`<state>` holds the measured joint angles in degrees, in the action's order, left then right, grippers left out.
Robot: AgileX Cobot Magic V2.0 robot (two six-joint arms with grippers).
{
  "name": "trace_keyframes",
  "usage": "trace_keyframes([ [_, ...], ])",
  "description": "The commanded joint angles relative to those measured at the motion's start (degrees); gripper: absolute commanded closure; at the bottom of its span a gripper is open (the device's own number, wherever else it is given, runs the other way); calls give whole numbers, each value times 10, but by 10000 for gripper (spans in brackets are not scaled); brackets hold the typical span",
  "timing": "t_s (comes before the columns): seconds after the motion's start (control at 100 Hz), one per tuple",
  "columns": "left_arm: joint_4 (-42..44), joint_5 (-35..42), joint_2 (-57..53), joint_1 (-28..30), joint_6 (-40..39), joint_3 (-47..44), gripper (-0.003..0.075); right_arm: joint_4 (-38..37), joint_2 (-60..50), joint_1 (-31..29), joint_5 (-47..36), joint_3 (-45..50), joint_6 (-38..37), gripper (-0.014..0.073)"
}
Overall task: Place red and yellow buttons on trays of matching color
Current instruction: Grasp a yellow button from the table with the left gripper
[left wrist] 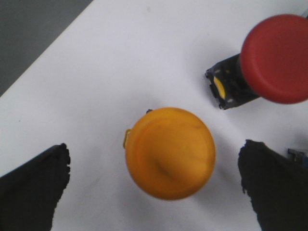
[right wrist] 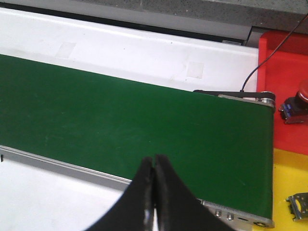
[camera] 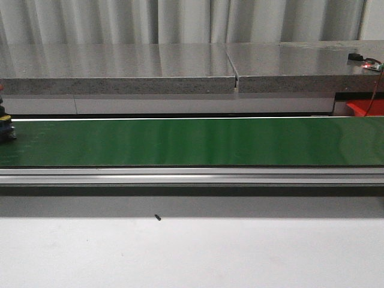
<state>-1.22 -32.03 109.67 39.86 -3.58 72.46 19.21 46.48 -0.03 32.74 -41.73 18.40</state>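
One long green conveyor belt [camera: 192, 141] spans the front view edge to edge, bare except for a small dark object with a bit of yellow [camera: 6, 123] at its far left end; too cropped to identify. Grey stone-look counter [camera: 120, 69] runs behind the belt, aluminium rail [camera: 192, 175] along its near side, white table [camera: 192, 252] in front with one tiny dark speck [camera: 157, 217] on it. Neither arm shows in the front view.

Right wrist view: same belt [right wrist: 120, 125] seen at an angle, its end roller near the trays. Red tray [right wrist: 284, 91] sits just past the belt end, yellow tray [right wrist: 291, 187] next to it, touching edge to edge. Red button [right wrist: 297, 103] lies on the red tray, partly cut off by the frame edge. Black base of a partly cut-off button sits on the yellow tray. Thin black cable [right wrist: 269, 57] crosses the red tray. Right gripper [right wrist: 154, 187] has its fingers pressed together, nothing between them, hovering over the belt's near rail.

Left wrist view: white surface [left wrist: 120, 62], yellow button [left wrist: 170, 153] cap-up, centred between the left gripper [left wrist: 154, 185] fingers [left wrist: 33, 187]. Fingers spread wide, clear gap on both sides, not touching the button. A second red button [left wrist: 276, 57] stands cap-up just beside the yellow one, black base with yellow insert [left wrist: 226, 86] facing it, not touching.
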Motion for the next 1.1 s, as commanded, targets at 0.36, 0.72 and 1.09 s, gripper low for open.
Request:
trace_keyframes([
  [0.36, -12, 62, -22, -3, 11, 19, 43, 5, -3, 1, -34, -14, 7, 702],
  [0.72, -13, 63, -22, -3, 11, 19, 412, 5, -3, 1, -34, -14, 7, 702],
  [1.09, -15, 45, -69, -3, 11, 19, 695, 5, -3, 1, -34, -14, 7, 702],
])
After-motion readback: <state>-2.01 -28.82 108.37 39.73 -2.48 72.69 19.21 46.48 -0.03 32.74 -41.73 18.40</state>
